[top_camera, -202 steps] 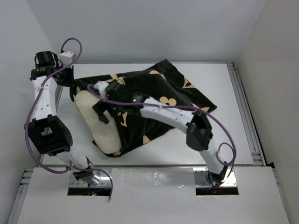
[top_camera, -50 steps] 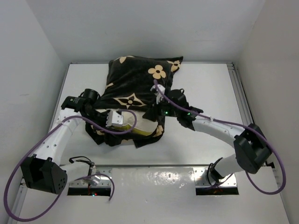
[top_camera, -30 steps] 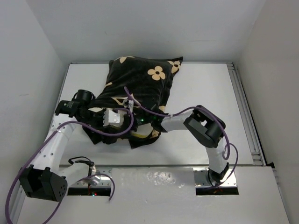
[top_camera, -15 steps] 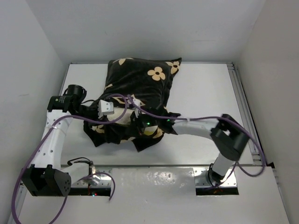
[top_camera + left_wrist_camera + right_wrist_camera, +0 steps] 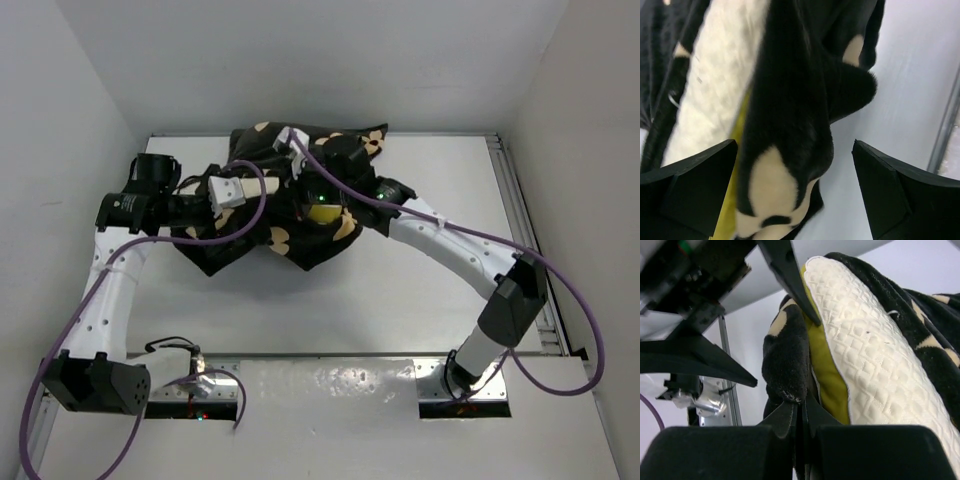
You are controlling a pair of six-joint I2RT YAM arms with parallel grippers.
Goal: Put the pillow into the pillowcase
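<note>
Left gripper (image 5: 794,146), jaws spread wide, straddles a hanging fold of the pillowcase (image 5: 235,250) without clamping it. Pillow (image 5: 875,355) sits partly inside the pillowcase, cream face exposed. Right gripper (image 5: 798,405), closed, pinches the pillowcase's edge beside the pillow.

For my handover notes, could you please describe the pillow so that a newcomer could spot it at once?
On the white table, look at the crumpled black flower-printed pillowcase toward the far left. The pillow shows through its opening: it is the only cream, quilted thing there, edged with yellow piping.
</note>
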